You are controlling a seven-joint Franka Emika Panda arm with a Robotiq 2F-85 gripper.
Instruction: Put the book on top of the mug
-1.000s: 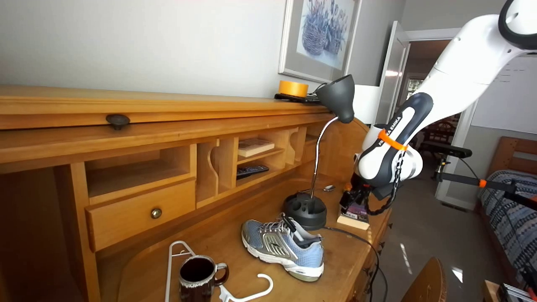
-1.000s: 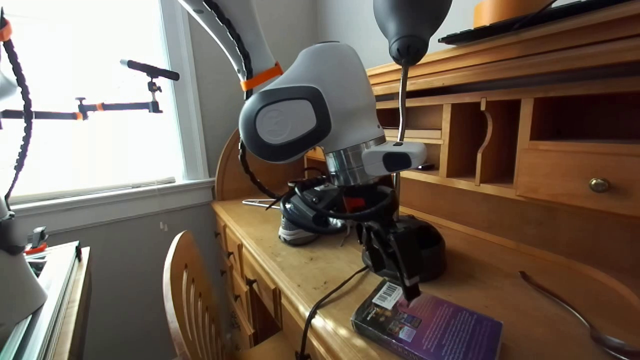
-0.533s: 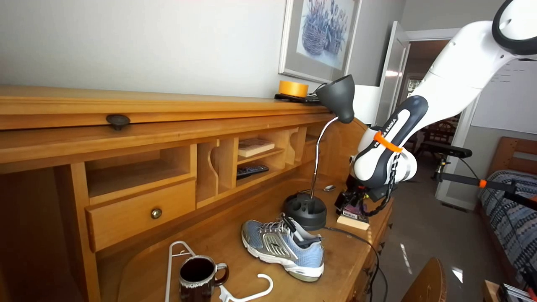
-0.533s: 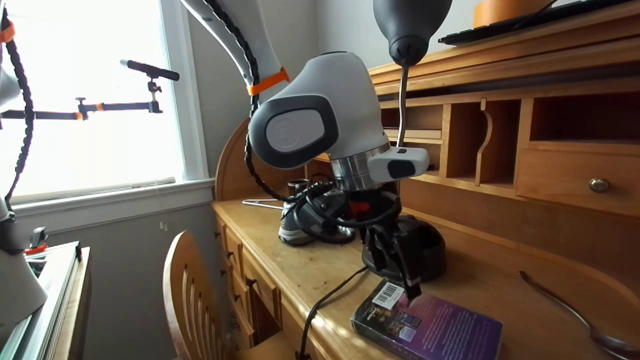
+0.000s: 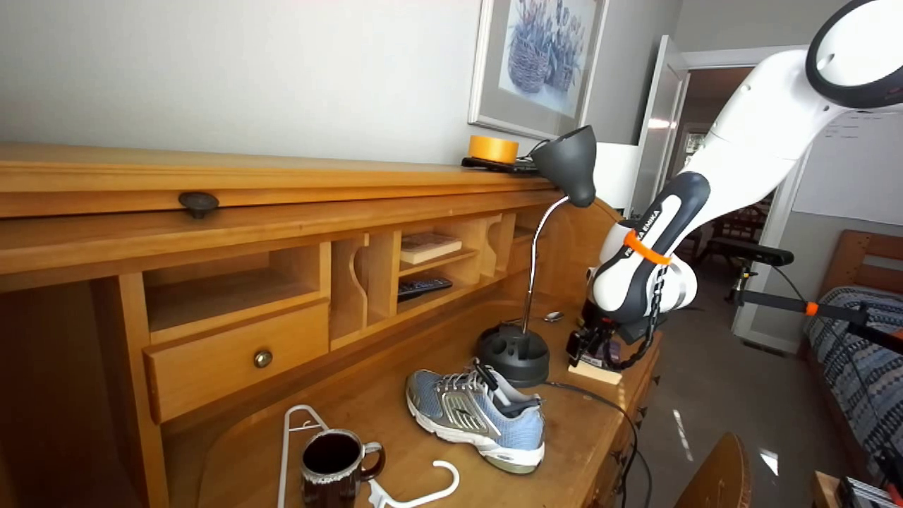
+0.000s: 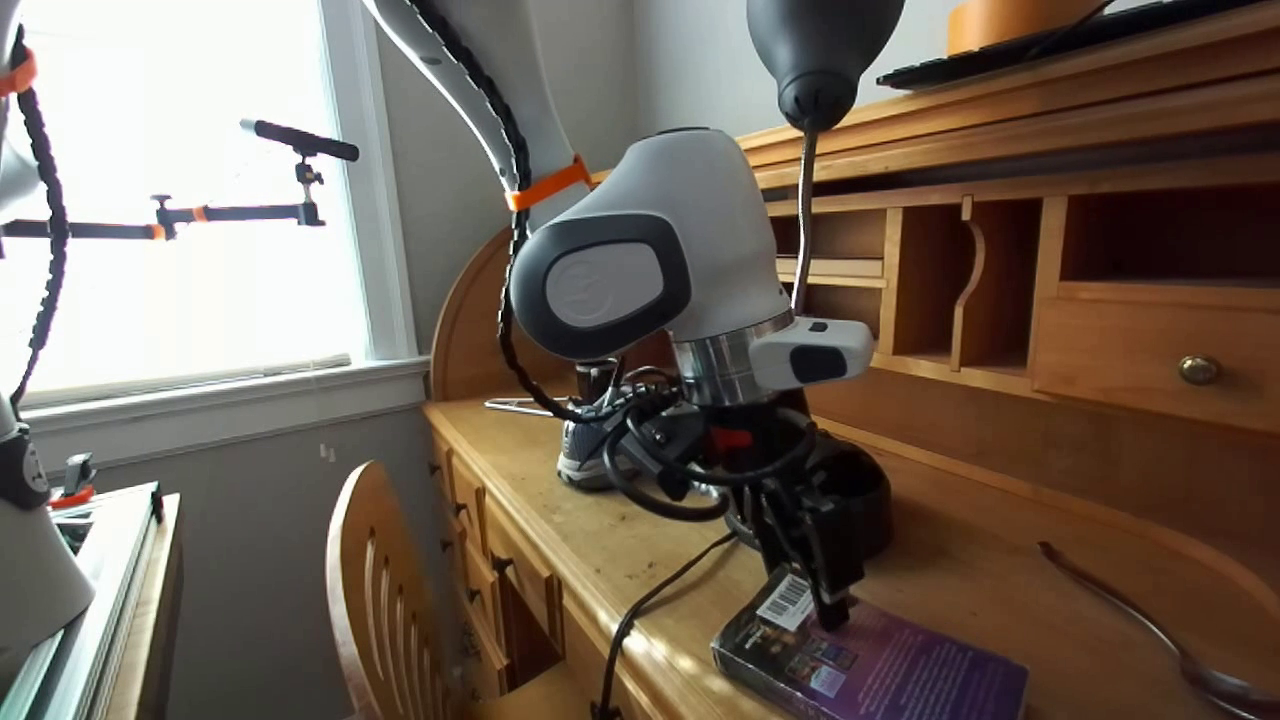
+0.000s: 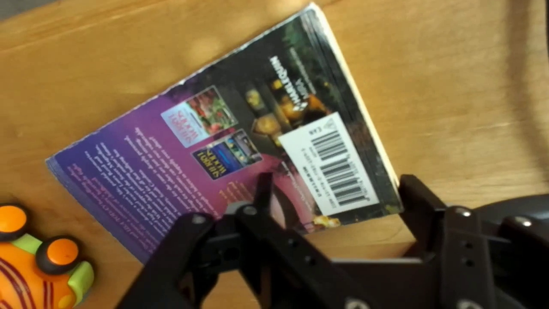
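A grey-blue sneaker is sitting on the desk, and a black lamp is standing pretty close to it. Some white hanger is lying there too, a spoon is just chilling on the same desk, a remote is hanging out in a cubby, and a chunky orange toy is peeking in at the wrist view's bottom-left corner.

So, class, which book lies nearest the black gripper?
The purple paperback on the wooden desktop, by the gripper; the cream-edged book lies farther off in a wooden cubbyhole.
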